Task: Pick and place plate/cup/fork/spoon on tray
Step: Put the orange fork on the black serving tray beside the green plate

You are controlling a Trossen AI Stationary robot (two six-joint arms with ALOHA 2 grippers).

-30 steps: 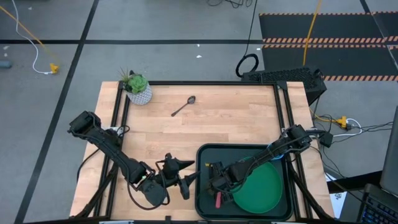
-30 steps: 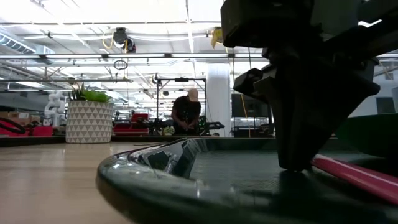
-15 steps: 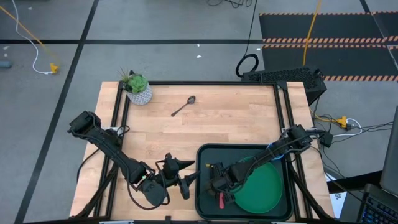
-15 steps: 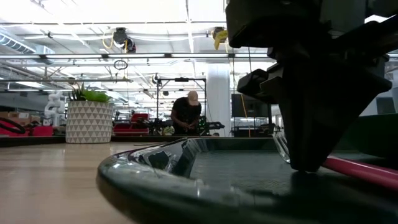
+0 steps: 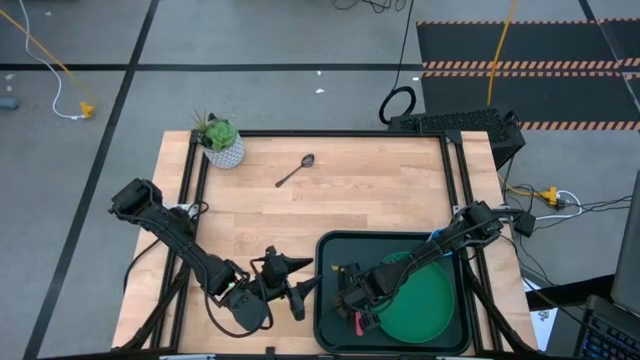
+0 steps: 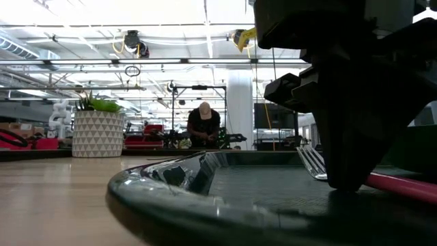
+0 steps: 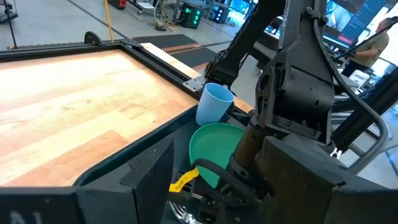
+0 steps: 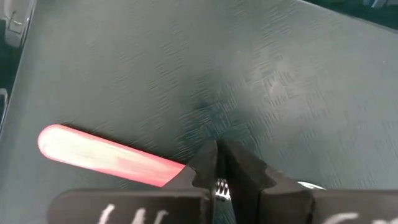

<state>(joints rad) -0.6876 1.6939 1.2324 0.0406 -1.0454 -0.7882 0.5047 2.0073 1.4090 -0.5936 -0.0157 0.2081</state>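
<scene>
The dark tray (image 5: 325, 250) lies at the table's near right. The green plate (image 5: 430, 300) lies flat in it, and the blue cup (image 7: 214, 103) stands upright at the plate's far side, hidden by the arm in the high view. My right gripper (image 5: 350, 306) is down in the tray's left part, shut on the red-handled fork (image 5: 356, 324). The metal spoon (image 5: 296, 170) lies flat on the wood, far centre. My left gripper (image 5: 300, 282) is open and empty just left of the tray. My right gripper pinches the fork's metal neck (image 8: 219, 188) between its two fingers, between the red handle (image 8: 106, 155) and the tines (image 6: 311, 161). The fingers come from above, pointing down, and lie across the fork. The fork lies nearly level, low at the tray floor.
A white pot with a green plant (image 5: 222, 146) stands at the table's far left corner. The bare wood (image 5: 340, 205) between spoon and tray is free. A person (image 6: 205, 126) shows far off in the room behind the table.
My right gripper has gone a little to the right, low in the tray, still shut on the fork. In the low view the fork's tines have come out from behind the gripper.
</scene>
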